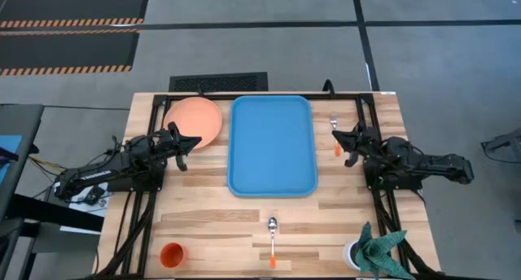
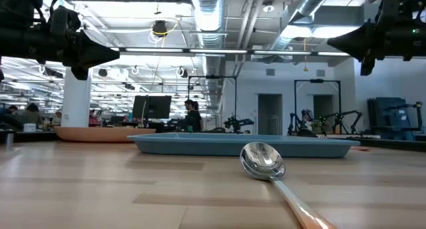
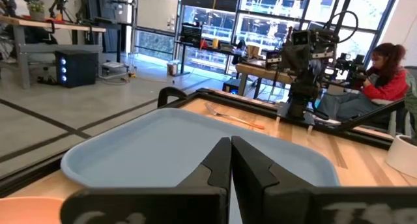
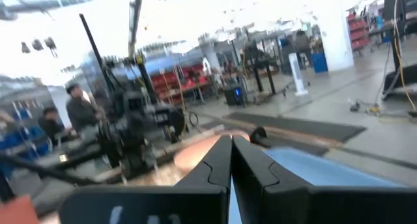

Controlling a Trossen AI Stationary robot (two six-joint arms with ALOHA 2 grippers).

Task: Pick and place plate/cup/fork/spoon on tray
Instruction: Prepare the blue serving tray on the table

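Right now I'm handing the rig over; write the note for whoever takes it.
Left hand: shut, empty, raised by the plate.
Right hand: shut, empty, raised near the fork.
Tray: mid-table, nothing on it.
Plate: on the table beside the tray's left edge.
Fork: on the table right of the tray.
Spoon: on the table at the near edge, below the tray.
Cup: near-left corner.
Done: nothing placed.
Left: all four items onto the tray.
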